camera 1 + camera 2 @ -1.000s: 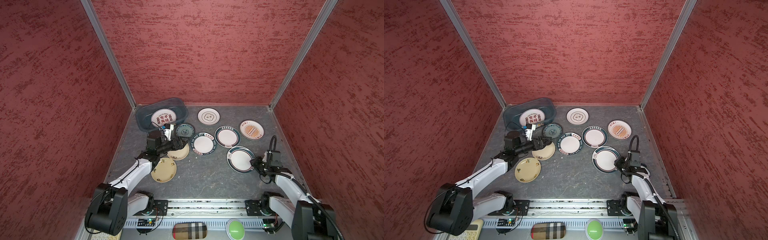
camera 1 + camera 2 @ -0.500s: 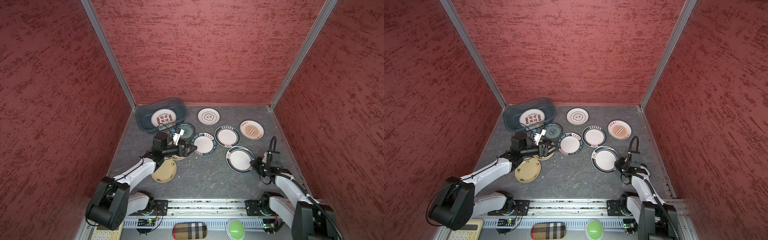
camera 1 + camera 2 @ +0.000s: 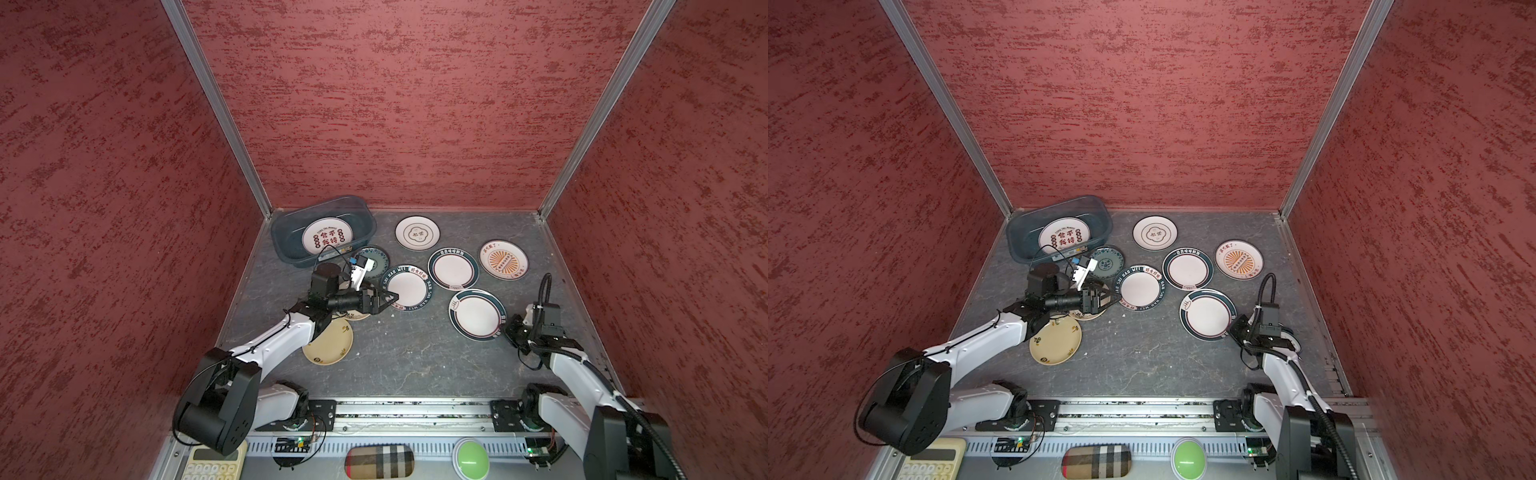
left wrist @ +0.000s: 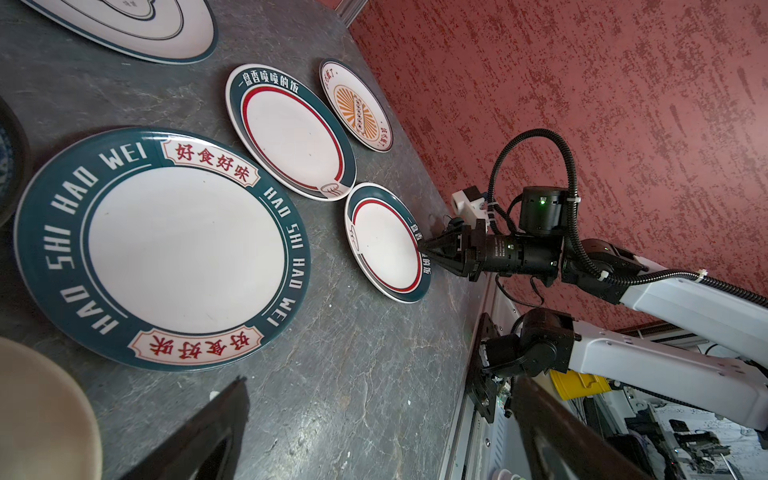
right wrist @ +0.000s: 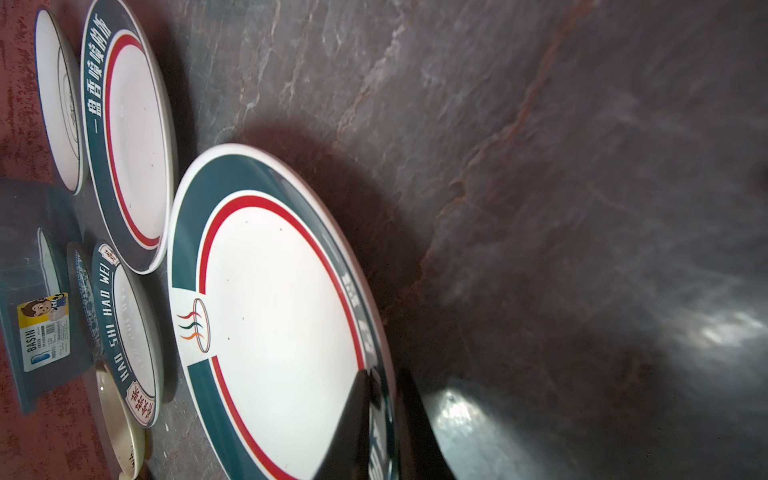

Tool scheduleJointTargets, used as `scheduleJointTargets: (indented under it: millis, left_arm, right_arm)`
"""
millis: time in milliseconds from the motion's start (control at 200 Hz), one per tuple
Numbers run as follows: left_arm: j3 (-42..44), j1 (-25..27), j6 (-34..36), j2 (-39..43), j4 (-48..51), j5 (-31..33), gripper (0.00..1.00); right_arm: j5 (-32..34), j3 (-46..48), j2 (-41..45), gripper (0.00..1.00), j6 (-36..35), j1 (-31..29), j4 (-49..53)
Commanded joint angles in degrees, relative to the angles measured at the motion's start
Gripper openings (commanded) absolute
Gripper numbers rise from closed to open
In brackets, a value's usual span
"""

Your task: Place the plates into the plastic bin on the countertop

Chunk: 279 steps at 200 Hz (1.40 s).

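Right jaws are pinched shut on the lower-right rim of the round white plate with the dark-teal band and steam logo (image 3: 477, 314), sitting on the dark grey veined table (image 3: 415, 357). The translucent blue-grey plastic bin (image 3: 279, 241) is way off at the upper left in both top views, other plates (image 3: 407, 287) in between. Left jaws hang wide open, empty, much nearer it.

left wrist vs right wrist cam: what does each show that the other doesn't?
Left wrist only: the right arm and the orange sunburst plate. Right wrist only: the plastic bin with its label. Both: the right end effector closed on the rim of the steam-logo plate, the HAO SHI HAO WEI plate, and the countertop.
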<state>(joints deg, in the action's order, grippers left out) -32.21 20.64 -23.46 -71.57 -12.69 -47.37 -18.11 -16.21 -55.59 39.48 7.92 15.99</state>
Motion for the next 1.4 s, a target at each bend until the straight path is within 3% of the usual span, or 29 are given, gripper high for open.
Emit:
scheduleJointTargets:
  millis: [0,185,797,1097,1393]
  left_arm:
    - [-1.04,0.35,0.88,-0.28,-0.50,1.05,0.99]
    - [-0.89,0.36,0.27,-0.52,-0.57,2.37,0.99]
    - [-1.89,0.45,-0.95,-1.80,-1.16,5.10,0.99]
    - [-3.64,0.54,-3.87,-3.02,-3.44,7.62,1.00]
    - [-3.84,0.43,-6.50,-2.35,-4.76,10.98,0.99]
  right_arm:
    - [2.82,1.26,0.00,0.08,0.45,-0.01,3.72]
    - [3.47,1.23,1.06,0.03,0.91,0.01,4.41]
    - [9.06,1.02,11.04,0.00,2.93,0.07,8.57]
    - [5.68,-2.31,16.16,0.00,2.92,0.04,10.46]
    - [0.81,-7.14,15.54,0.00,4.10,0.00,9.90]
